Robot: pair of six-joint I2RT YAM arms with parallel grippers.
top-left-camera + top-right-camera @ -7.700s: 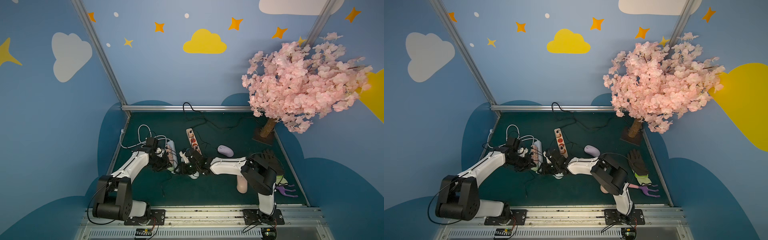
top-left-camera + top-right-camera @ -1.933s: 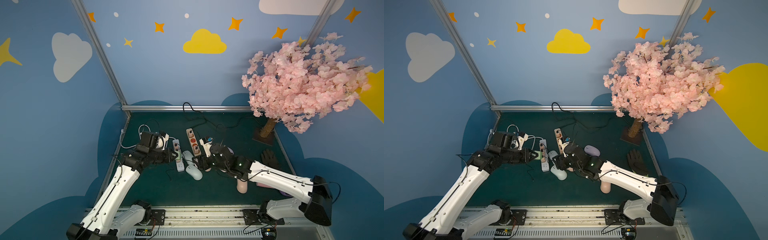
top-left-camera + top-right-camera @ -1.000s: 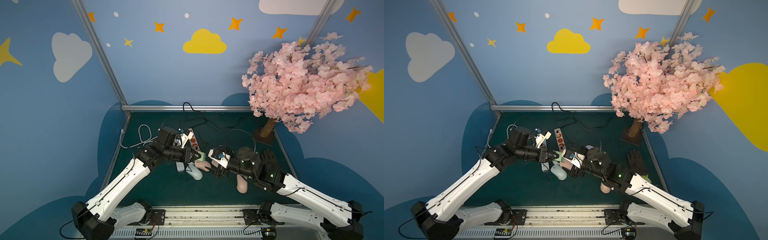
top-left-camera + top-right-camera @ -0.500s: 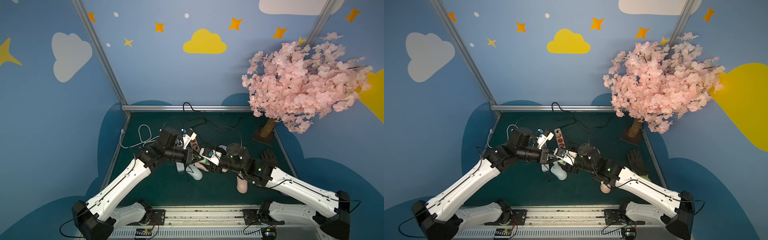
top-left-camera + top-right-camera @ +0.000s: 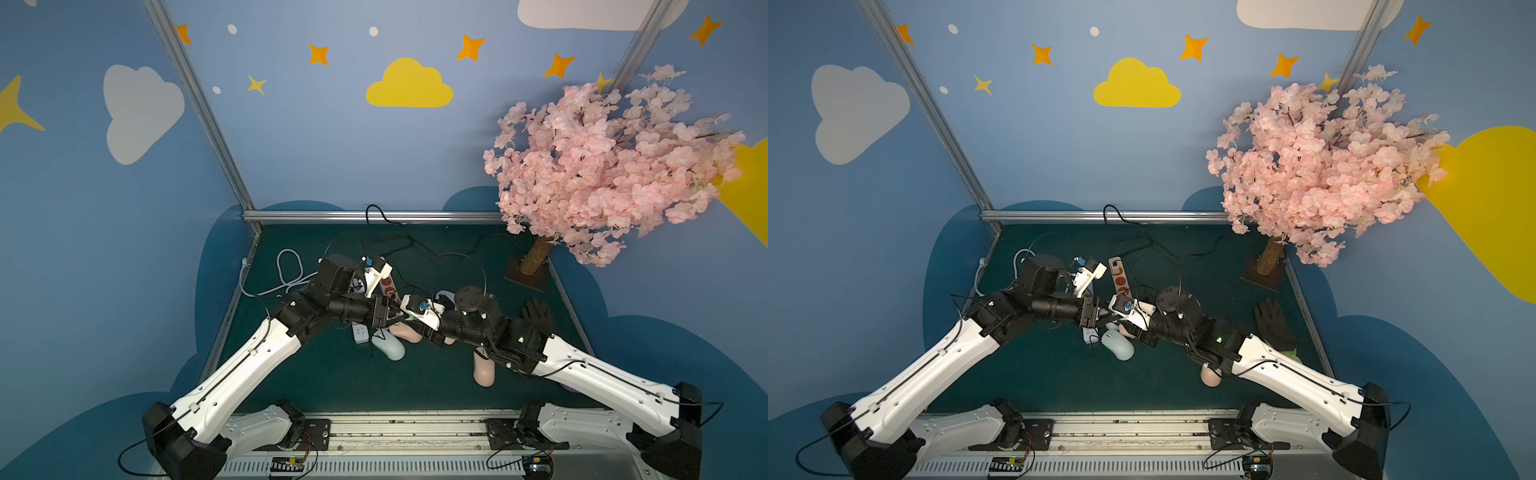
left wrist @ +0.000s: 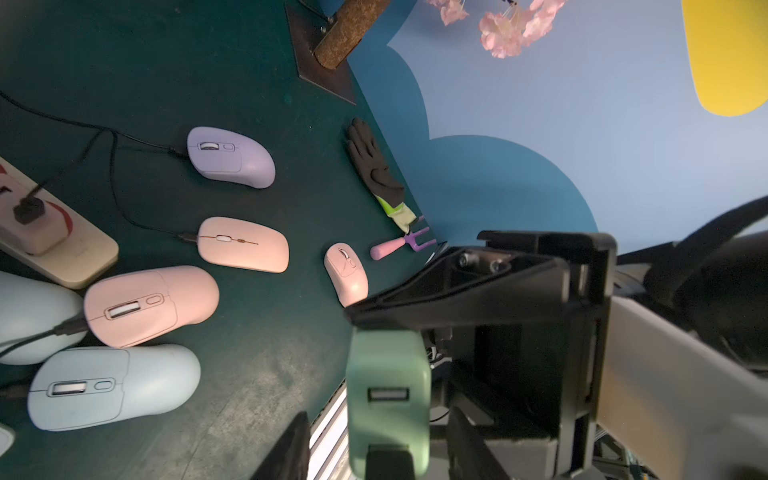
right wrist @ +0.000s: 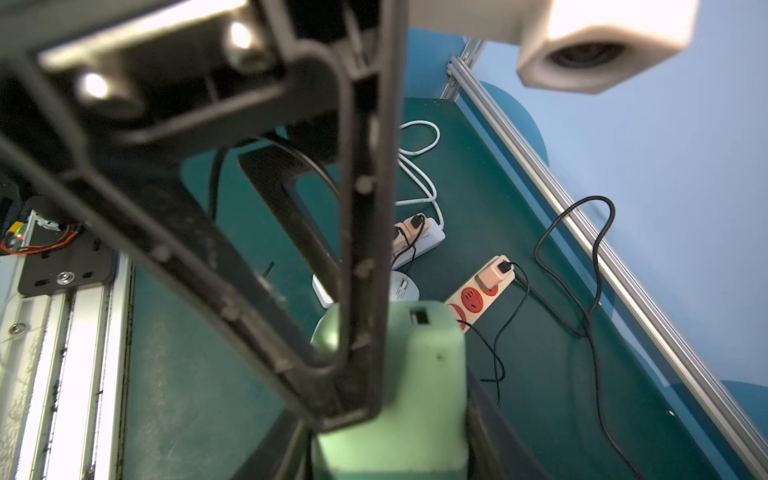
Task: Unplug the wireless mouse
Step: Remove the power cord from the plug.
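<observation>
The dark green worktop point(image 5: 311, 382) filled the floor of the blue booth, with the pink blossom tree point(image 5: 602, 166) standing at its far right corner. In both top views the white left arm point(image 5: 249, 365) and the white right arm point(image 5: 602, 378) extended inward, their ends meeting above the middle and hiding much beneath them.

From above, the beige power strip with red sockets point(image 5: 1120, 276) was partly covered. The right wrist view showed a peach plug in its end socket, and the white power strip point(image 7: 424, 241) nearby carrying peach plugs with black leads. A black work glove point(image 5: 538, 316) lay near the right edge.

The top views showed plainly only the pale-blue wireless mouse point(image 5: 388, 347), a rounded pink mouse point(image 5: 405, 332) touching it and a small pink mouse point(image 5: 484, 372) well apart. The left wrist view added a lilac mouse point(image 6: 232, 158) and a flat pink mouse point(image 6: 245, 245), each with a black lead plugged in. The pale-blue wireless mouse rested on the worktop just under the meeting pincers.

In the left wrist view the left pincer point(image 6: 374, 432) stood spread, gaps showing on both sides of the mint-green charger block point(image 6: 388, 374), whose USB socket was empty. The right wrist view showed the right pincer point(image 7: 386, 415) pinching that block. Only the left wrist view caught the small pink-handled garden fork point(image 6: 401, 245) by the glove's cuff.
</observation>
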